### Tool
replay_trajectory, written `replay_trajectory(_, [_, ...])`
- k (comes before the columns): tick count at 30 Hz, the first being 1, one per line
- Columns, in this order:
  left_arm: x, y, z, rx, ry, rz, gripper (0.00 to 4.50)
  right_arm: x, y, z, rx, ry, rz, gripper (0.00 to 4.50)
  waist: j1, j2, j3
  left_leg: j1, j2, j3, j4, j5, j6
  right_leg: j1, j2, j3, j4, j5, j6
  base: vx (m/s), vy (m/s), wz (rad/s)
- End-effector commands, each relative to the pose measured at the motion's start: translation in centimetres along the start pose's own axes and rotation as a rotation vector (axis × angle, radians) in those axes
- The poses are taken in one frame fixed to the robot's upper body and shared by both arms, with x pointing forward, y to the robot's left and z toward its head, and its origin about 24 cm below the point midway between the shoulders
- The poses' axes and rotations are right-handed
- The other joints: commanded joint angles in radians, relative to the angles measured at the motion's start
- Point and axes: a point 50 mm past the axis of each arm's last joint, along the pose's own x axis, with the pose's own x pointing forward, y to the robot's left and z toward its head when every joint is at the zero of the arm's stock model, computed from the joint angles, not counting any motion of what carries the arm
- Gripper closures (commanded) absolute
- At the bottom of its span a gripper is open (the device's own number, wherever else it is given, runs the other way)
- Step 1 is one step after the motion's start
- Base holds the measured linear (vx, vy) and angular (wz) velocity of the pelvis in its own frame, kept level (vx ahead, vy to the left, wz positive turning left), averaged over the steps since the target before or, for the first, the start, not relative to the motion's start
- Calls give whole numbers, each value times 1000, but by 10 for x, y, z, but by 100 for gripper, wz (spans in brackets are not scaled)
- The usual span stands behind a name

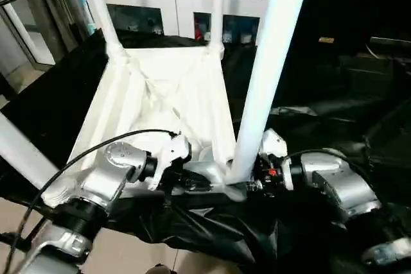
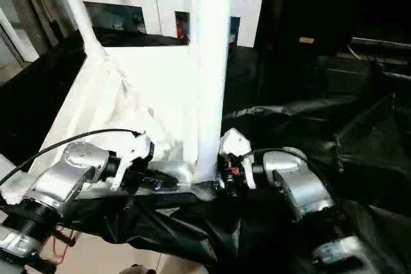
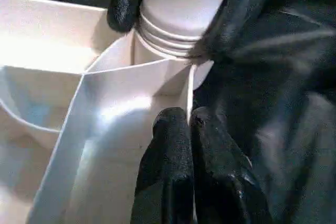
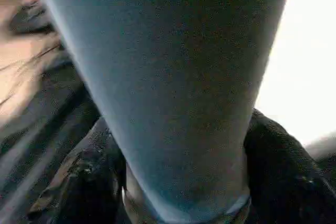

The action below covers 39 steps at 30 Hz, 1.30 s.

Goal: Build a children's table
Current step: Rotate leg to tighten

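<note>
White plastic tabletop lies ribbed underside up on black sheeting | near-corner leg stands upright, long axis vertical, threaded end at its socket | right gripper clamped round the leg's base | left gripper pinched on the tabletop's edge wall | two far legs upright | white cabinet behind

Children's table, white plastic: square tabletop lying upside down on black sheeting, ribbed underside facing up. Two tubular legs stand upright in the far corner sockets; a third leg stands at the near right corner, its ringed end entering the socket.
</note>
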Motion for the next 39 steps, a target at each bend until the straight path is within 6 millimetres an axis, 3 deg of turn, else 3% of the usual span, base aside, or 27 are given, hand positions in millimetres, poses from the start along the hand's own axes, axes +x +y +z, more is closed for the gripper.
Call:
replay_trajectory(1, [17, 6, 15, 20, -41, 74, 450, 16, -9, -13, 49, 76, -204, 180, -11, -5, -56, 16, 5, 2, -81, -330, -16, 41, -30, 17, -76, -339, -192, 0, 0, 0])
replay_trajectory(2, [19, 8, 17, 11, -46, 101, 450, 19, -10, -14, 66, 74, -248, 180, -16, 4, -56, 16, 4, 0, -83, -341, -24, 40, -30, 16, -76, -360, -185, 0, 0, 0])
replay_trajectory(4, [26, 13, 23, 5, -67, 166, 450, 28, -12, -14, 119, 49, -332, 180, -31, 0, -54, 22, 2, -2, -82, -390, -34, 32, -29, 16, -87, -421, -163, 0, 0, 0])
replay_trajectory(7, [39, 13, 29, -9, -80, 204, 450, 40, -13, -14, 162, 52, -430, 181, -38, -3, -53, 22, 0, -4, -83, -411, -27, 29, -30, 14, -97, -470, -141, 0, 0, 0])
replay_trajectory(12, [57, 6, 38, -16, -105, 196, 450, 57, -6, -5, 87, 14, -414, 181, -43, -3, -51, 23, 0, -6, -83, -429, -21, 24, -31, 11, -106, -513, -121, 0, 0, 0])
replay_trajectory(13, [58, 6, 38, -9, -105, 193, 450, 57, -8, -2, 101, -17, -426, 146, -44, -3, -53, 21, 0, -6, -85, -423, -12, 27, -29, 11, -105, -488, -125, 0, 0, 0])
replay_trajectory(16, [54, 2, 36, 10, -107, 135, 450, 50, -10, 3, 109, -45, -369, 111, -43, -1, -53, 20, 1, -5, -87, -426, -6, 27, -26, 13, -104, -455, -137, 0, 0, 0])
replay_trajectory(21, [45, -1, 30, 39, -84, 79, 450, 35, -14, 9, 14, -49, -292, 92, -38, 0, -62, 14, 6, 0, -82, -345, 9, 37, -26, 17, -84, -278, -196, 0, 0, 0])
replay_trajectory(25, [34, -3, 25, 64, -64, 4, 450, 16, -13, 14, -53, -51, -124, 92, -28, 1, -71, 10, 8, 5, -69, -241, 58, 49, -25, 16, -65, -107, -249, 39, -3, 2])
replay_trajectory(28, [24, -5, 23, 60, -65, -71, 450, 1, -5, 14, -81, -28, 54, 92, -5, 0, -75, 12, 10, 10, -58, -145, 106, 52, -22, 12, -47, 33, -293, 35, -1, 0])
replay_trajectory(31, [15, -7, 19, 61, -33, -134, 450, -10, 3, 10, -93, 14, 194, 92, 8, 1, -74, 14, 14, 10, -57, -148, 113, 51, -23, 12, -45, 25, -298, 0, 0, 0])
replay_trajectory(32, [13, -7, 18, 59, -24, -146, 450, -12, 4, 9, -88, 18, 211, 92, 11, -9, -73, 15, 14, 12, -58, -157, 114, 50, -23, 13, -46, 12, -300, 0, 0, 0])
replay_trajectory(33, [10, -8, 16, 58, -11, -164, 450, -14, 5, 8, -78, 24, 235, 92, 15, -6, -72, 15, 14, 10, -58, -164, 112, 50, -24, 13, -44, -5, -299, 0, 0, 0])
replay_trajectory(37, [3, -10, 11, 57, 17, -200, 450, -18, 8, 7, -68, 44, 291, 92, 17, -5, -64, 19, 16, 12, -68, -244, 72, 43, -28, 16, -58, -147, -274, 0, 0, 0])
replay_trajectory(39, [1, -10, 11, 54, 16, -207, 450, -17, 9, 7, -64, 41, 294, 118, 18, -10, -62, 19, 16, 11, -71, -264, 55, 42, -29, 18, -61, -192, -259, 0, 0, 0])
